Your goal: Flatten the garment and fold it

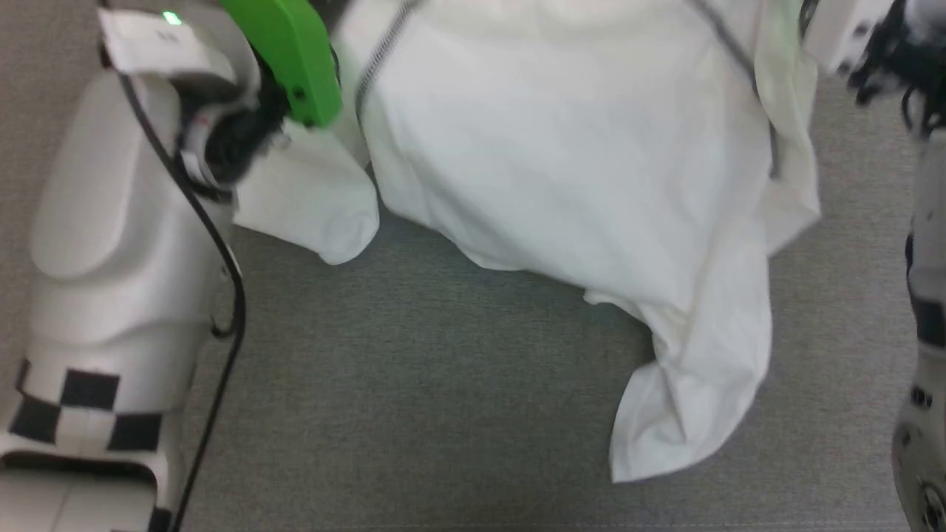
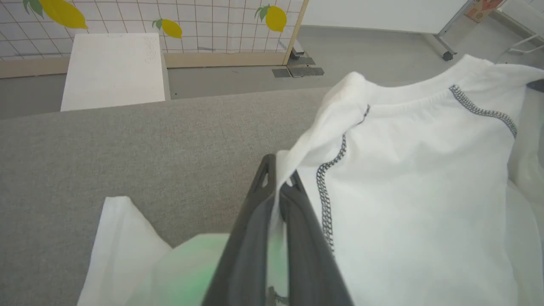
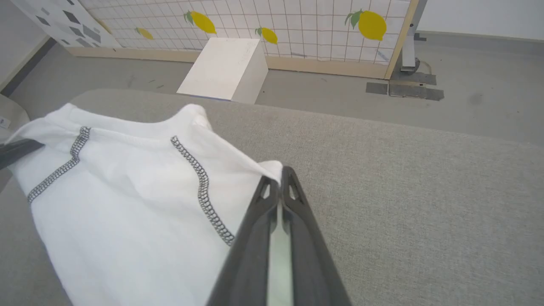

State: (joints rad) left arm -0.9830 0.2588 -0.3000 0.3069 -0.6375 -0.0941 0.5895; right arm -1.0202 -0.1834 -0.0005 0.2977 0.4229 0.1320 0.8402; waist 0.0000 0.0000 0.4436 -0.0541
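Note:
The garment, a white thin shirt with dark zigzag seams, hangs lifted over the grey table, its lower hem trailing down to the cloth at the lower right. In the left wrist view my left gripper is shut on the garment's shoulder edge, fabric pinched between the dark fingers. My right gripper is shut on the opposite shoulder of the garment. A sleeve droops beside my left forearm, and the right arm is at the top right corner.
A rigid white box stands on the floor beyond the table's far edge, before a lemon-print tiled screen. Bare grey table stretches right of the right gripper and to the left of the left gripper.

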